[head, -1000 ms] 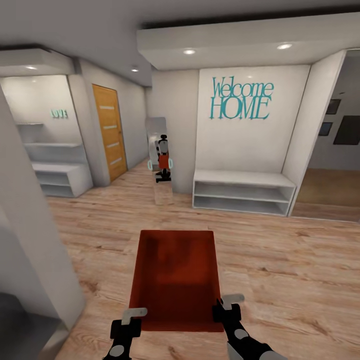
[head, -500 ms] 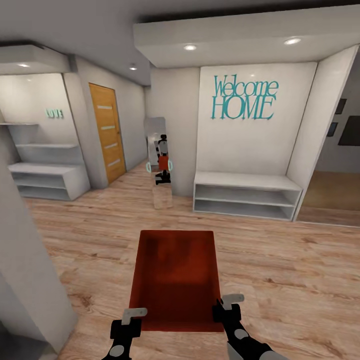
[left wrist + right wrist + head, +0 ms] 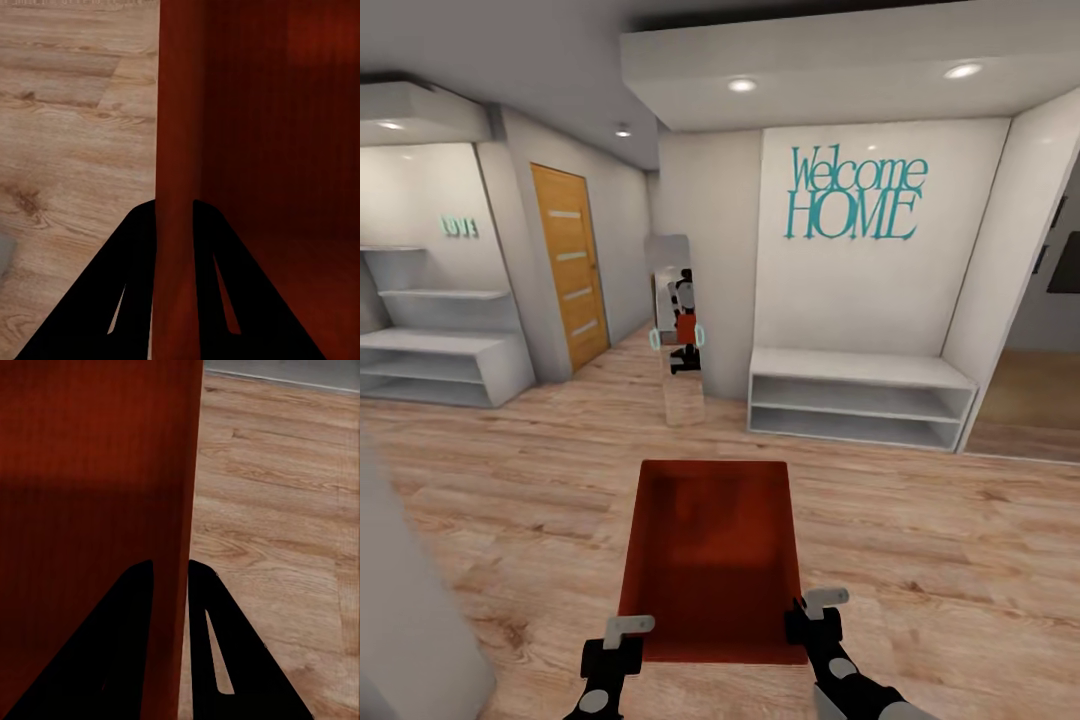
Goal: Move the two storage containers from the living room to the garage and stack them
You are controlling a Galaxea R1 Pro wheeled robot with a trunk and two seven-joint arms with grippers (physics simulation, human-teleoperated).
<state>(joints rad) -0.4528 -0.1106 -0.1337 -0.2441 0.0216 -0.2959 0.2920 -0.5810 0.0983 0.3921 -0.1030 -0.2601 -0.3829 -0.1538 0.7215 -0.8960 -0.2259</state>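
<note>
Both grippers clamp one storage container [image 3: 710, 555], carried in front of the robot above a light wood plank floor [image 3: 920, 560]. Left gripper [image 3: 628, 632] pinches the near left wall, seen in the left wrist view with one finger [image 3: 124, 292] outside and one inside. Right gripper [image 3: 815, 608] pinches the near right wall [image 3: 174, 585] likewise. Ahead stand a white bench [image 3: 857, 400] under teal "Welcome HOME" lettering [image 3: 852, 195], a narrow mirror [image 3: 678, 325], and a wooden door [image 3: 570, 265] at far left. The orange-red bin looks light, thin-walled and somewhat flexible; gripping opposite side walls near the rim should limit twisting and slipping.
</note>
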